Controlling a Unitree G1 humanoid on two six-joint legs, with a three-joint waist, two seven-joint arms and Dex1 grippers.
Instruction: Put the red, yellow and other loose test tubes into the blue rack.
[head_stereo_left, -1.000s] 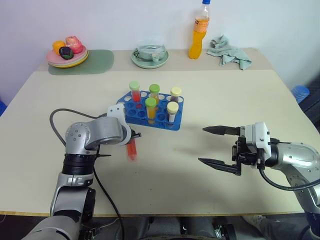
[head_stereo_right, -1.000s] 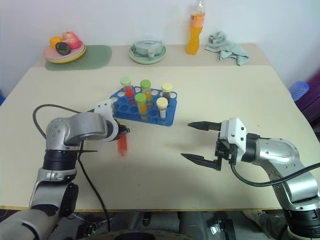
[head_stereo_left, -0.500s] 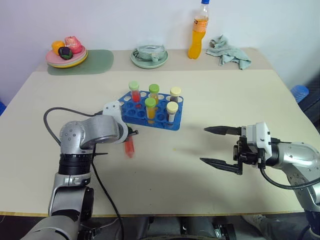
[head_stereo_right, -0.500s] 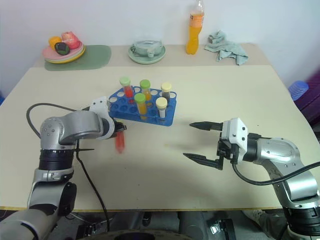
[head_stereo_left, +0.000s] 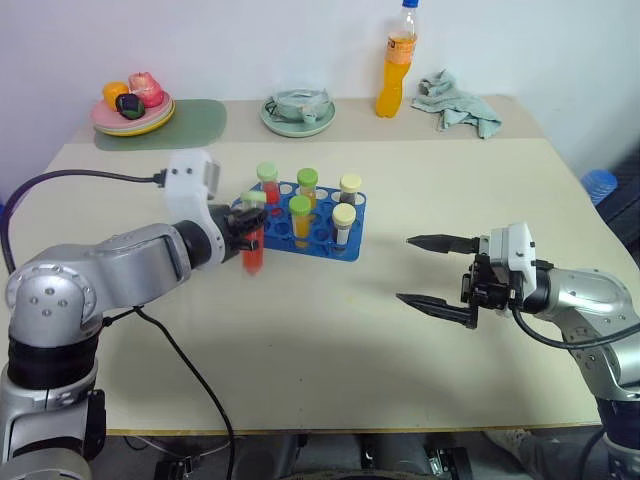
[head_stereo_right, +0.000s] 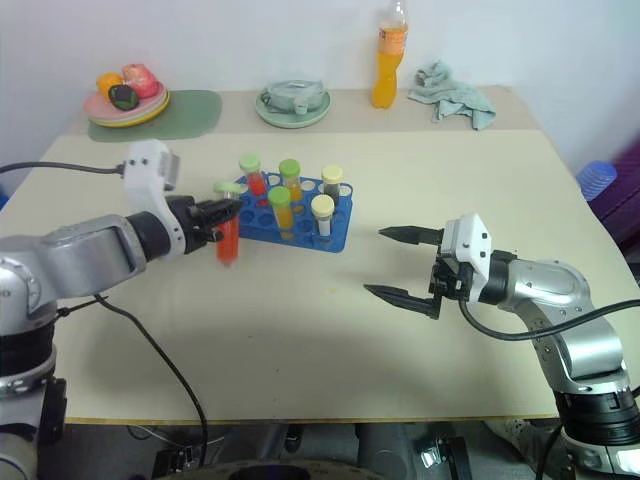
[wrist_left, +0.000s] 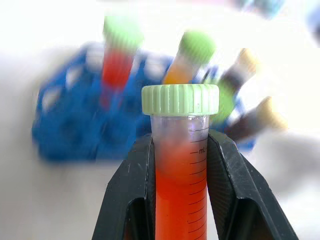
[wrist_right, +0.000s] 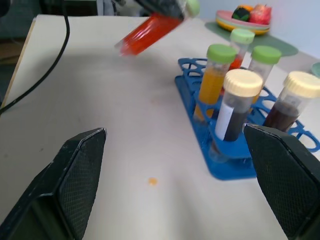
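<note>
My left gripper (head_stereo_left: 246, 234) is shut on a red test tube (head_stereo_left: 252, 256) with a green cap, held roughly upright above the table, just off the left end of the blue rack (head_stereo_left: 312, 247). In the left wrist view the black fingers (wrist_left: 131, 195) clamp this tube (wrist_left: 180, 175) below its cap, with the rack (wrist_left: 70, 140) behind. Several capped tubes stand in the rack: red, yellow-orange and dark brown (wrist_right: 232, 112). My right gripper (head_stereo_left: 425, 271) hovers open to the right of the rack with nothing between its fingers (wrist_right: 75, 175).
Along the table's far edge stand an orange drink bottle (head_stereo_left: 398, 62), a crumpled cloth (head_stereo_left: 458, 105), a green dish with a glass (head_stereo_left: 298, 110) and a plate of fruit (head_stereo_left: 133, 108) on a green mat. A black cable (head_stereo_left: 185, 365) trails from my left arm.
My left arm has risen and turned, carrying the red tube up from near the table to the rack's left end. The right gripper has stayed open and nearly still.
</note>
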